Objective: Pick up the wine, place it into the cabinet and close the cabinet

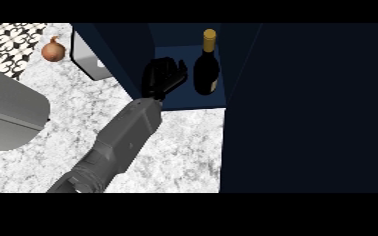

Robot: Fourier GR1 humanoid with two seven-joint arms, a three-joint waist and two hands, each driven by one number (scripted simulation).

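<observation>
Head view: dark glass wine bottle with a gold foil top (207,70) stood inside the open navy-blue cabinet (173,37), left hand (161,77) beside it.

Head view detail: the bottle was upright on the cabinet's blue floor, toward the cabinet's right wall. The black left hand sat in the cabinet opening just left of the bottle, fingers close together and curled inward, grasping nothing; contact with the glass could not be told. Its grey forearm (118,140) ran back over the white speckled marble counter (184,150) in front of the cabinet. A brown onion (53,50) lay left of the cabinet.
</observation>
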